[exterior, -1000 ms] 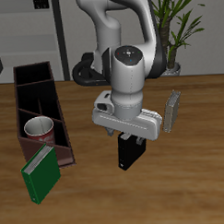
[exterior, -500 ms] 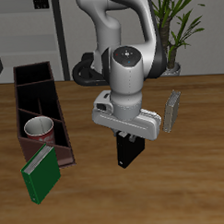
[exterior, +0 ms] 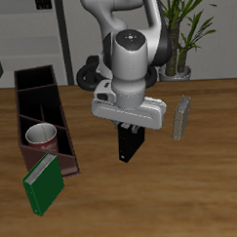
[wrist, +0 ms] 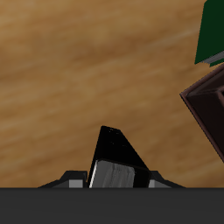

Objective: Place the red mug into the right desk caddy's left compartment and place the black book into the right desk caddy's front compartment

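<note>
Since the caddy (exterior: 40,114) is the long maroon box near the table's edge, with the mug (exterior: 39,137) already seated in one section, carrying the book (exterior: 127,143) there calls for a level, unhurried sweep, clearing the wall before lowering. The gripper (exterior: 126,133) is clamped on the book, which hangs above mid-table: small, thick, black.

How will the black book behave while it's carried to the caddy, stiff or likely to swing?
The black book looks like a thick hardcover, so probably stiff. It hangs upright below the gripper, held near its top, so it may swing slightly. Smooth covers might slip.
</note>
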### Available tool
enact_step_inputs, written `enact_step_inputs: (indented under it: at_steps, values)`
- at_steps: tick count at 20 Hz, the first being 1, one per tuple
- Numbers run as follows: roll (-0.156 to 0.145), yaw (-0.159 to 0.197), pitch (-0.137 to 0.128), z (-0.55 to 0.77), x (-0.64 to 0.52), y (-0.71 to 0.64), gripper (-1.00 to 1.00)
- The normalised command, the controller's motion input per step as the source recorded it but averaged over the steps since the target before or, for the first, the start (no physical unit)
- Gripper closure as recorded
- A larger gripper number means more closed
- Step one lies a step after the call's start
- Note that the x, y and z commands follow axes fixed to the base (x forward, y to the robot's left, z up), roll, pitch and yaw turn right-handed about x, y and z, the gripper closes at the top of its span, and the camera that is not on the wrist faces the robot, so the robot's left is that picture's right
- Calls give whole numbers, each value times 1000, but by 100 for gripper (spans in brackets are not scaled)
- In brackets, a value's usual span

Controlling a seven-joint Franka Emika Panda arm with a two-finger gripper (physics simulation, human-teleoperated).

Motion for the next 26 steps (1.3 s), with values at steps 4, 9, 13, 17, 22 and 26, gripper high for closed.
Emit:
enact_step_inputs:
  at_steps: [4,9,13,17,22,26]
  values:
    - [-5,89,-7,257,-274,-134,100]
    - [6,122,24,307,-396,-108,100]
    - [-1,146,17,238,-346,-197,100]
    - [-45,118,9,150,-273,-281,100]
    - [-23,73,-5,115,-247,-213,100]
    - [-23,118,20,77,-313,-199,100]
